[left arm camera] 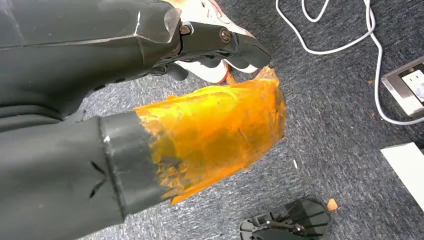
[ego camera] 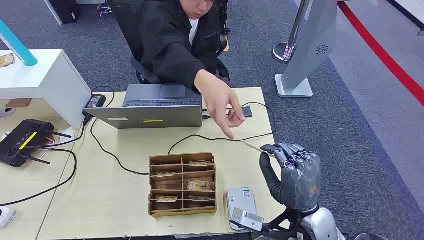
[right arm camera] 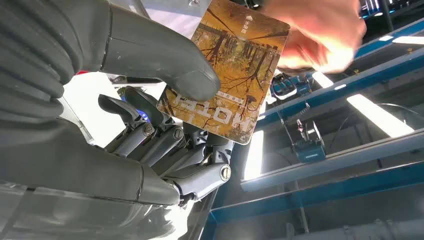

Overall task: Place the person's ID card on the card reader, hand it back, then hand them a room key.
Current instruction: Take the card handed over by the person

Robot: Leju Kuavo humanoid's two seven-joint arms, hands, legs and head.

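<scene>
My right hand (ego camera: 292,170) is raised off the table's right edge and pinches a brown hotel room key card (right arm camera: 231,65) between thumb and fingers. In the head view the card (ego camera: 250,146) shows edge-on as a thin strip. The person's hand (ego camera: 221,102) reaches down from across the table and touches the card's far end; their fingers (right arm camera: 320,35) are beside that end in the right wrist view. The white card reader (ego camera: 240,201) lies at the table's near edge, just left of my right arm. My left hand (left arm camera: 220,37) hangs over grey carpet, fingers open, holding nothing.
A brown wooden card organiser (ego camera: 182,184) with several key cards sits at the table's near centre. A grey laptop (ego camera: 152,107) stands at the far side with black cables (ego camera: 200,137) trailing across the tabletop. A black router (ego camera: 22,140) sits at the left. A phone (ego camera: 245,112) lies near the person.
</scene>
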